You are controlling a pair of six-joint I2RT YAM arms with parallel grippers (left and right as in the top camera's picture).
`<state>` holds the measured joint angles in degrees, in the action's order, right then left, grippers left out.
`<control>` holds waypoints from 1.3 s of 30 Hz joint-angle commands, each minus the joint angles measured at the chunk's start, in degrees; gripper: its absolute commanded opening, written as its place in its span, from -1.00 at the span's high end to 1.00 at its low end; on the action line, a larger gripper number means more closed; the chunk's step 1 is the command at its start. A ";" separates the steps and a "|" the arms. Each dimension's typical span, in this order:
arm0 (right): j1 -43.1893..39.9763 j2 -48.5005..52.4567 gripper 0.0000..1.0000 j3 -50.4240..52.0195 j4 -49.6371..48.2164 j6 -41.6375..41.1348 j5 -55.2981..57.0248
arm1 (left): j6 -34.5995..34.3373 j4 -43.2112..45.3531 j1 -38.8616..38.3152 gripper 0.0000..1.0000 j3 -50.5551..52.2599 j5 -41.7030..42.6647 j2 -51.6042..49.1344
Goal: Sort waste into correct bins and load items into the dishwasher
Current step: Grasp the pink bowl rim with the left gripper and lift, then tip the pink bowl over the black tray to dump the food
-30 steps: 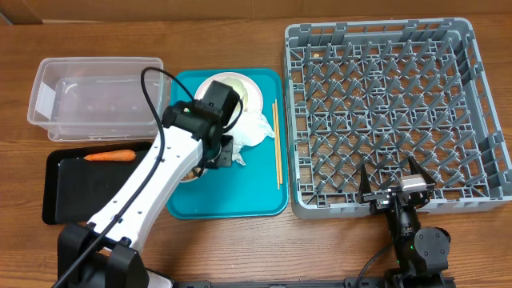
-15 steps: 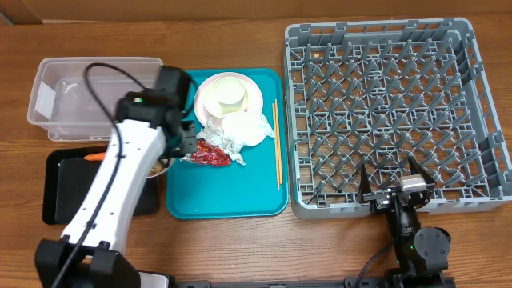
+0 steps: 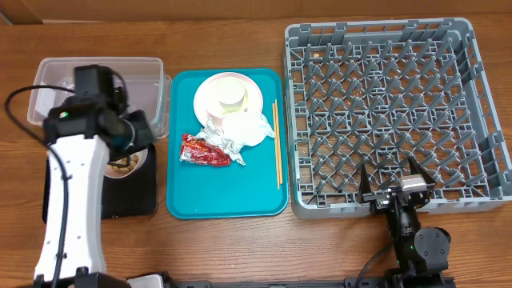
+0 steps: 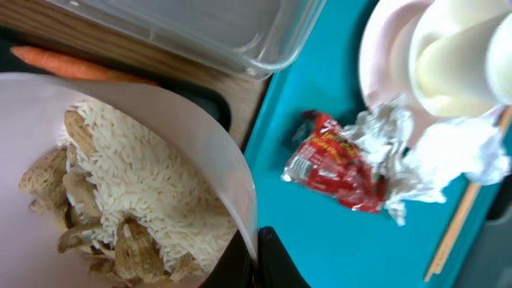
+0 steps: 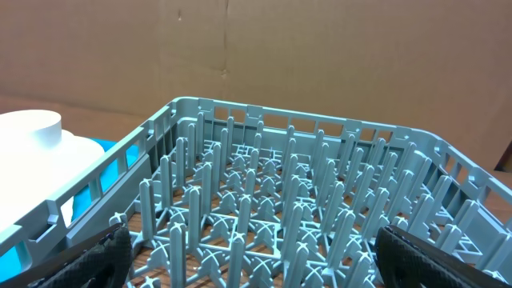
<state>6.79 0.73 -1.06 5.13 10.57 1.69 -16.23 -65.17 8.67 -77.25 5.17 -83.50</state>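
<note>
left gripper [image 4: 254,256]: clamped on rim of bowl [image 4: 172,108] holding rice and nut scraps [image 4: 128,192]; above black tray [image 3: 132,196]
right gripper [image 3: 398,179]: fingers wide apart, empty, at grey rack [image 3: 293,120] edge

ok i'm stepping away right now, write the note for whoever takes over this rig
Left gripper: shut on the rim of a bowl of rice and nut scraps, over the black tray.
Right gripper: open, idle at the dish rack near edge.
Done: carrot in the black tray. No dishes racked yet.
On the teal tray: red wrapper, napkins, plate with white cup, chopsticks. Clear tub looks empty.
Left: dump scraps, bin wrapper and napkins, rack the dishes.
</note>
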 commanded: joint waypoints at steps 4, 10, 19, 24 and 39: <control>-0.17 -0.57 -1.00 0.61 -0.48 0.00 -0.33 | 2.27 5.14 7.26 0.91 6.40 8.98 5.95; -0.15 -0.57 -1.00 0.61 -0.48 0.00 -0.33 | 1.44 11.02 14.78 0.92 14.23 13.84 9.57; -0.17 -0.57 -1.00 0.61 -0.48 0.00 -0.33 | 0.96 21.66 28.87 0.92 25.42 26.82 10.12; -0.15 -0.57 -1.00 0.61 -0.48 0.00 -0.33 | 0.98 27.50 34.49 0.91 30.51 31.87 10.12; -0.15 -0.57 -1.00 0.61 -0.48 0.00 -0.33 | 7.76 34.56 38.69 0.92 33.24 49.00 10.12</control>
<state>6.79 0.73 -1.06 5.13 10.57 1.69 -13.32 -31.00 47.03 -44.31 46.61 -74.56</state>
